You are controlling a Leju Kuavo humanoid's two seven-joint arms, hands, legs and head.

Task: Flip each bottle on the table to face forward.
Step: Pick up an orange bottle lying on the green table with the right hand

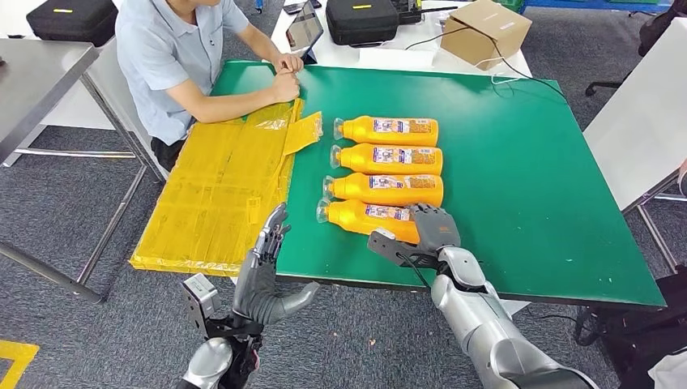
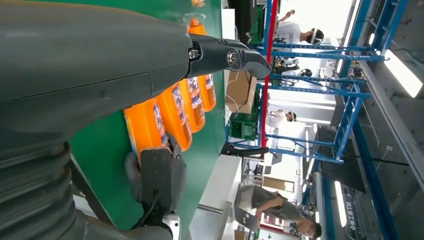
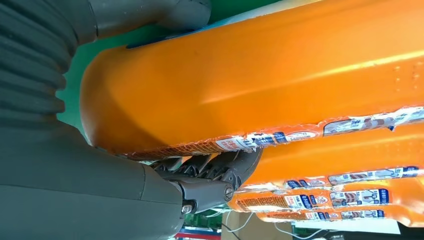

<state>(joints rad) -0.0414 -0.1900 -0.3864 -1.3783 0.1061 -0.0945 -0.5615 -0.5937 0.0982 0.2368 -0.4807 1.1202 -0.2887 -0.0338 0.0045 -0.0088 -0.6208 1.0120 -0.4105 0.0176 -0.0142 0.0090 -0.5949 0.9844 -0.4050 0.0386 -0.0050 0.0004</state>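
Four orange bottles lie side by side on the green table [image 1: 526, 178], caps to the left and labels up. My right hand [image 1: 434, 229] grips the base end of the nearest bottle [image 1: 369, 217]. In the right wrist view that bottle [image 3: 275, 65] lies between my thumb [image 3: 150, 15] and my fingers [image 3: 220, 175], which reach in beside the second bottle [image 1: 389, 189]. Farther back lie the third bottle [image 1: 389, 159] and the farthest bottle [image 1: 389, 130]. My left hand [image 1: 263, 267] is raised at the table's front edge, left of the row, fingers spread and holding nothing.
A yellow plastic sheet [image 1: 219, 178] covers the table's left part. A person [image 1: 186, 57] sits at the far left corner with both hands on it. Behind the table stand a tablet [image 1: 305, 31], a black case [image 1: 360, 18] and a cardboard box [image 1: 484, 28].
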